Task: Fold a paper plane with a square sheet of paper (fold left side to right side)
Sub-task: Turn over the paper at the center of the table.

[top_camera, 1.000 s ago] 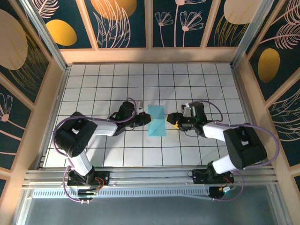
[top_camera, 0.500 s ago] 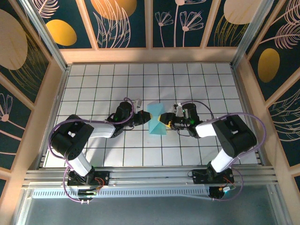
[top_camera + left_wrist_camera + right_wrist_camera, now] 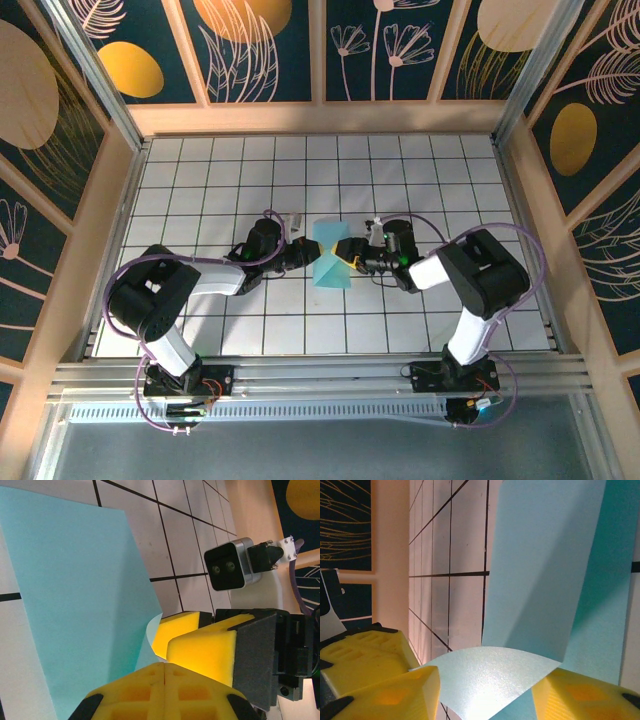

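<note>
Moved since a second ago: the right gripper (image 3: 352,257) has closed in from open table onto the right edge of the square sheet of paper (image 3: 330,273), its jaws narrowing on the way. The sheet's outline has gone from a plain rectangle to one waisted at mid-height.
Top view, layout: the sheet lies mid-table on the white grid (image 3: 400,190). The left gripper (image 3: 305,256) is at its left edge, facing the right gripper across it.
Left wrist view, left pincer: the left gripper (image 3: 164,666) has its yellow pads pressed flat together, fully closed. The sheet (image 3: 75,605) runs down beside them. Whether any paper is caught between the pads, I cannot tell.
Left wrist view, opposite side: the right gripper (image 3: 164,642) noses against the sheet's far edge, where the paper curls up a little.
Right wrist view, right pincer: the right gripper (image 3: 485,700) stands part open, clamped on nothing. A lifted, curled lip of the sheet (image 3: 540,570) lies between its fingers.
Step in hand, my reading: securing the edge before carrying a fold across.
Doing it well: close on the lip only. Keep the left side as an anchor so the sheet does not skate. Match the edges before pressing any crease.
Risk: a skewed pinch would wrinkle this thin paper.
</note>
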